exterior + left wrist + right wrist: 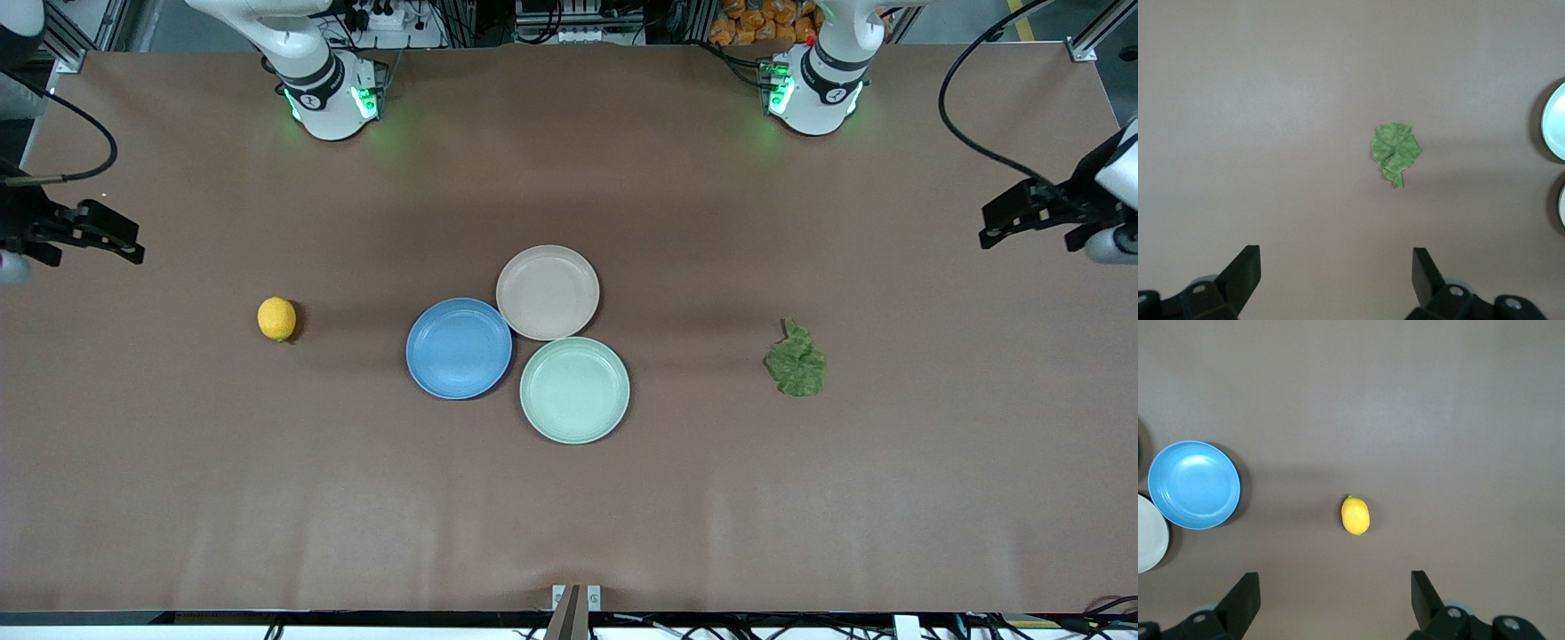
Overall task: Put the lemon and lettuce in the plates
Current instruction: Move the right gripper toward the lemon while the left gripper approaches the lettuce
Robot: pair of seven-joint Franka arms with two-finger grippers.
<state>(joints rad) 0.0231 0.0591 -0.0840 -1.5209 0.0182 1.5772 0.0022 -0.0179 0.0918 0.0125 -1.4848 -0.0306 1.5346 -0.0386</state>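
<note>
So from my front cam, going across from the right arm's end: the right gripper (pixel 133 247) is hanging up in the air over bare table (pixel 569 516) at that end, fingers (pixel 1245 597) spread wide with nothing between them. It's moving. The lemon (pixel 276 318) lies on the table by itself, toward the right arm's end, well apart from the plates. On the right wrist cam I see it sitting below the gripper, not touched.

Middle of the table has the three plates bunched up, rims touching or nearly so. The blue plate (pixel 459 348) is toward the lemon's end, the beige-pink plate (pixel 548 292) is farthest from my front cam, and the mint-green plate (pixel 574 389) is nearest to it. All three have nothing in them.

Then the lettuce (pixel 796 360), flat on the table toward the left arm's end, well apart from the plates. The left gripper (pixel 989 227) hovers over that end of the table, also spread and holding nothing.
</note>
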